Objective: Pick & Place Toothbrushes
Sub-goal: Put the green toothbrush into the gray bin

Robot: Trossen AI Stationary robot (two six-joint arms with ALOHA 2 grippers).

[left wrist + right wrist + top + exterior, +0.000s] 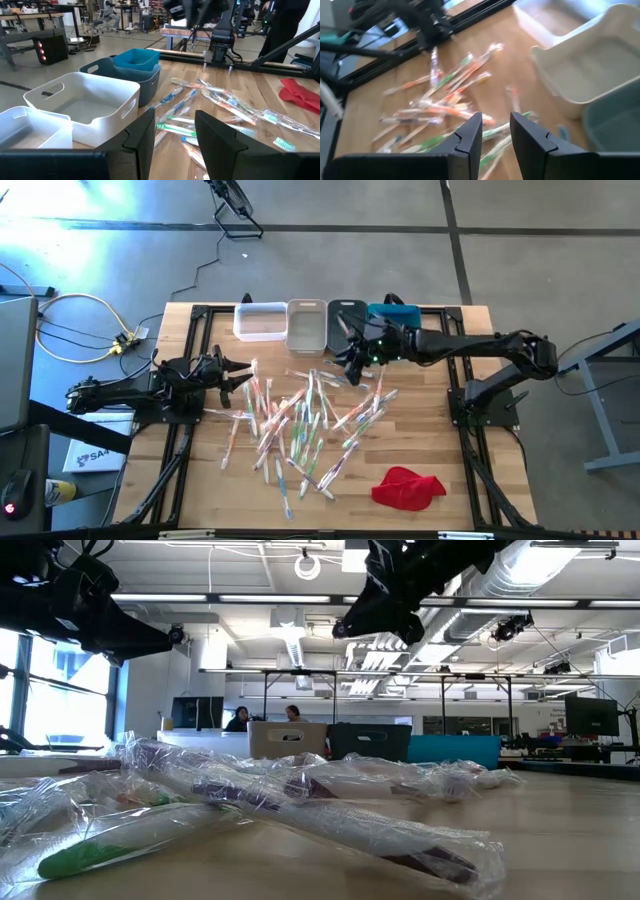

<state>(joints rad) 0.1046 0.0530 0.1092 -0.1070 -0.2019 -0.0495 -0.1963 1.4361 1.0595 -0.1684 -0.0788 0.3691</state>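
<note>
Many toothbrushes (300, 420) in clear wrappers lie scattered flat over the middle of the wooden table; the low view shows their wrappers (300, 800) up close. My right gripper (348, 360) hangs above the pile's far edge, next to the bins. Its fingers (470, 132) stand a narrow gap apart, slanting down, and I see nothing between them (496, 119). My left gripper (245, 372) waits level at the pile's left side, open and empty (175, 117).
A row of bins stands along the far edge: white (260, 320), beige (306, 325), grey (345, 315) and blue (392, 312). A red cloth (408, 487) lies at the near right. Bare wood lies at the near left and far right.
</note>
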